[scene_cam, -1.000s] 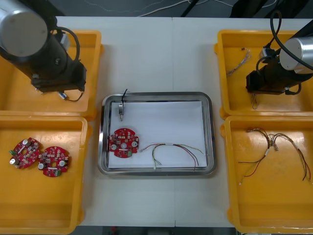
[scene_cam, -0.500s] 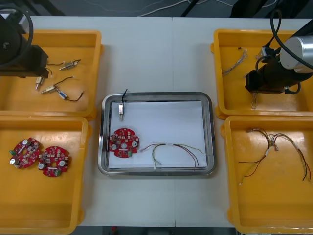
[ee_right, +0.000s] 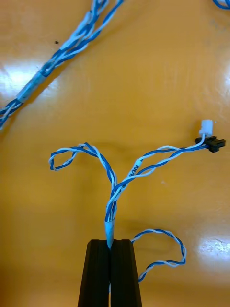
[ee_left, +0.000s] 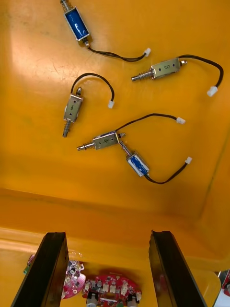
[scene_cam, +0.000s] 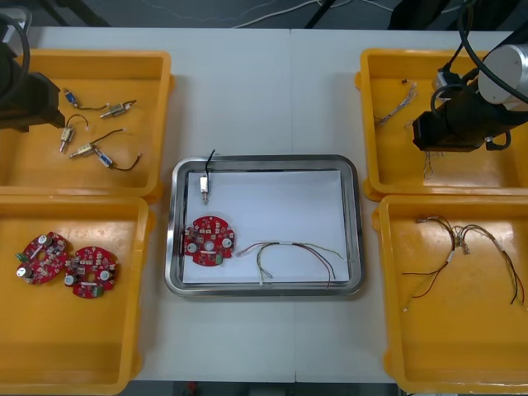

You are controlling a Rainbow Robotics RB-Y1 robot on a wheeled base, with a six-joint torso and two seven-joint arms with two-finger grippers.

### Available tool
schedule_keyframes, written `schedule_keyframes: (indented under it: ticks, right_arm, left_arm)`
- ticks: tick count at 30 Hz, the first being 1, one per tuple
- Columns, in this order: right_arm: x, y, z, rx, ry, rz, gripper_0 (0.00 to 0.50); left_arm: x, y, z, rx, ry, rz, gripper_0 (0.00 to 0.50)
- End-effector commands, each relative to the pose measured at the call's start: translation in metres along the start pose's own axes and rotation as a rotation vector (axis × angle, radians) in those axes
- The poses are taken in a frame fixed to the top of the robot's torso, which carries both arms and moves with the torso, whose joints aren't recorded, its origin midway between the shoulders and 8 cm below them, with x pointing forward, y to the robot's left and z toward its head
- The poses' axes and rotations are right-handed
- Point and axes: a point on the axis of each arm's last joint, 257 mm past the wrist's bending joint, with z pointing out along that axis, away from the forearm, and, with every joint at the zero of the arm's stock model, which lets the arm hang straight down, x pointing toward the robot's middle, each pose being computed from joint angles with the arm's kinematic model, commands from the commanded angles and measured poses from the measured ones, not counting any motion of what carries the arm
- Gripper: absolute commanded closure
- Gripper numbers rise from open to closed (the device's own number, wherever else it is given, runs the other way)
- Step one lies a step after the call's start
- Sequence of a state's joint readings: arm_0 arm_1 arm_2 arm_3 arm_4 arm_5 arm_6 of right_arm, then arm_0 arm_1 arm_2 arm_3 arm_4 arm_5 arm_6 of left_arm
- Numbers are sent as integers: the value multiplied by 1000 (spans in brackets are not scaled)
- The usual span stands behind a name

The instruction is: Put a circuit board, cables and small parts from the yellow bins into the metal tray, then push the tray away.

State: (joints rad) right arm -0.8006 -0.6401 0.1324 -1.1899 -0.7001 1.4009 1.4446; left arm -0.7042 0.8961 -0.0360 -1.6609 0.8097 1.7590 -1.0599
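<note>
My right gripper (ee_right: 111, 243) is shut on a twisted blue and white cable (ee_right: 120, 184), whose loops and connector trail over the bin floor. In the front view the right arm (scene_cam: 462, 124) hangs over the far right yellow bin (scene_cam: 369, 124), and the cable (scene_cam: 426, 168) dangles below it. My left gripper (ee_left: 108, 236) stands open with nothing between its fingers, above several small metal parts (ee_left: 108, 140). The left arm (scene_cam: 25, 95) sits at the far left bin's (scene_cam: 158, 124) outer side. The metal tray (scene_cam: 353, 223) holds a red circuit board (scene_cam: 208, 241), a small metal part (scene_cam: 204, 186) and a red and yellow cable (scene_cam: 289, 254).
A second blue and white cable (scene_cam: 396, 103) lies in the far right bin. Red and yellow cables (scene_cam: 462, 247) lie in the near right bin (scene_cam: 388, 289). Two circuit boards (scene_cam: 66, 266) rest in the near left bin (scene_cam: 142, 289).
The left arm has drawn back to the left, uncovering the small metal parts in the far left bin. The right gripper has shifted a little farther away with the cable.
</note>
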Motion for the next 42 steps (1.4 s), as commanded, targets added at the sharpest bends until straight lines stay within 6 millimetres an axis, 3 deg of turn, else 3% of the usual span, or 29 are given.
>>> schedule_keyframes:
  ticks: [1, 10, 26, 42]
  right_arm:
    - [-36, -3, -40, 11, -76, -79, 500]
    - [-37, 2, -62, 4, -74, -139, 500]
    - [-21, 13, -110, -16, -17, -254, 500]
    - [-2, 30, -149, -22, 20, -392, 500]
  left_arm:
    - [-15, 32, -3, -32, -27, 116, 0]
    - [-9, 39, 13, -58, 4, 137, 0]
    - [11, 31, 69, -72, 8, 151, 0]
    - [11, 19, 80, -63, -17, 143, 0]
